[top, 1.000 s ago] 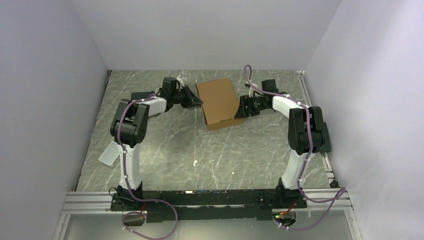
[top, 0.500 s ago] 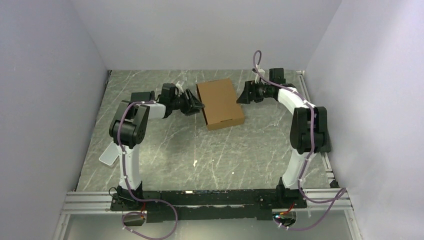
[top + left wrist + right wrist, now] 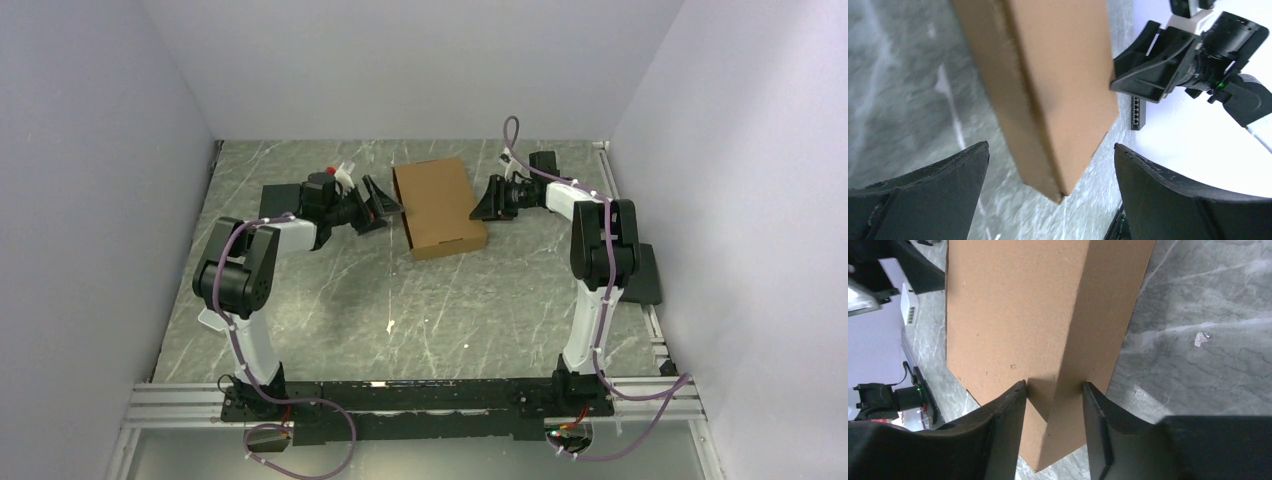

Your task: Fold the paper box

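Grey marbled table (image 3: 330, 290) bears the closed box (image 3: 437, 205) at far middle, where the left gripper (image 3: 386, 204) has just spread wide and backed off, while the right gripper (image 3: 485, 203) straddles its right edge half-spread, grip uncertain, so folding looks nearly done.

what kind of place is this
Most likely a robot test cell in a lab: two robot arms bolted to a metal rail, plain white walls boxing in a marble-patterned table, and a cardboard box between them.
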Available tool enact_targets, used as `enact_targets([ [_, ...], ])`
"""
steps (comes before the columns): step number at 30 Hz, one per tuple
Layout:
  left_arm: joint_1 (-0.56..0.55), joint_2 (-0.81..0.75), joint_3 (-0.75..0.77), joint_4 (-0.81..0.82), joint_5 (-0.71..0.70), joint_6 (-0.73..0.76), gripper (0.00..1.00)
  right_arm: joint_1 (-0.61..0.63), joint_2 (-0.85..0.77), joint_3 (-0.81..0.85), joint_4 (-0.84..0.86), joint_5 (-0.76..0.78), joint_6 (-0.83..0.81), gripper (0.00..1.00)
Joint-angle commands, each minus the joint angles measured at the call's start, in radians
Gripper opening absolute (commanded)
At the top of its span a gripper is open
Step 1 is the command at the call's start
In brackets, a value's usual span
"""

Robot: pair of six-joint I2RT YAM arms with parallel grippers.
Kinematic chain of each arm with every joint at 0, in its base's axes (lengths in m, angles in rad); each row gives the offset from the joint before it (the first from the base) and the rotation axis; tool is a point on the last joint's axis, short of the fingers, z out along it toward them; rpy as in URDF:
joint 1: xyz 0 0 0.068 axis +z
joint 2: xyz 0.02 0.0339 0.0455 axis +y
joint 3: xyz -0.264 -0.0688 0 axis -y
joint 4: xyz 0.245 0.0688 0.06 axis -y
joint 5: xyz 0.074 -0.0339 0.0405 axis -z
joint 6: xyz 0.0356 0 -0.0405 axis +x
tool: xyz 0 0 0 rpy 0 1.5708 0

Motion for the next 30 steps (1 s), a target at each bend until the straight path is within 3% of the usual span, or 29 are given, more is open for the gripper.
enact_targets([
  [1, 0.027, 0.031, -0.078, 0.163, 0.051, -0.078, 0.99, -0.023, 0.038, -0.036, 0.038, -0.045, 0.031, 0.41],
  [4, 0.028, 0.044, -0.081, 0.187, 0.058, -0.093, 0.99, -0.049, 0.052, -0.050, 0.022, -0.026, 0.022, 0.30],
  [7, 0.026, 0.061, -0.076, 0.226, 0.065, -0.120, 1.00, -0.076, 0.054, -0.063, 0.017, -0.011, 0.022, 0.26],
  [12, 0.008, 0.121, -0.029, 0.275, 0.085, -0.153, 0.99, -0.085, 0.058, -0.067, 0.009, -0.007, 0.012, 0.25],
  [17, -0.020, 0.167, 0.060, 0.182, 0.077, -0.110, 0.99, -0.085, 0.056, -0.064, 0.006, -0.031, 0.000, 0.28],
  [19, -0.025, 0.185, 0.084, 0.140, 0.073, -0.095, 1.00, -0.086, 0.048, -0.061, 0.006, -0.059, -0.013, 0.32],
  [26, -0.030, 0.208, 0.120, 0.070, 0.039, -0.047, 0.95, -0.085, -0.020, -0.045, 0.048, -0.079, -0.005, 0.66],
  [30, -0.040, 0.237, 0.173, 0.007, 0.039, -0.030, 0.85, -0.073, 0.021, 0.034, 0.018, -0.045, -0.004, 0.69],
])
